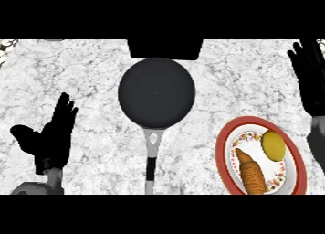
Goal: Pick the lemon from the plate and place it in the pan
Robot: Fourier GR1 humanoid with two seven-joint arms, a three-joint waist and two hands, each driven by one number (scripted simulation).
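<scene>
— Lemon (274, 145) where?
— On plate (228, 145) beside croissant (252, 171), near pan (156, 93).
— Right robot hand (312, 75)?
— Open, empty, raised beyond plate, probably for reaching lemon.
— Left robot hand (52, 132)?
— Open, resting, empty.

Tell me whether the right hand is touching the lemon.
Apart. The head view shows the right hand raised near the right edge, with bare counter and plate rim between it and the lemon.

I see bare desk (70, 68) to the left of the pan (156, 92) and a clear strip between the pan and the plate (227, 137). On the plate, the croissant (252, 173) lies just beside the lemon (274, 145), crowding its lower left side, while the pan's handle (151, 160) crosses the middle foreground.
</scene>
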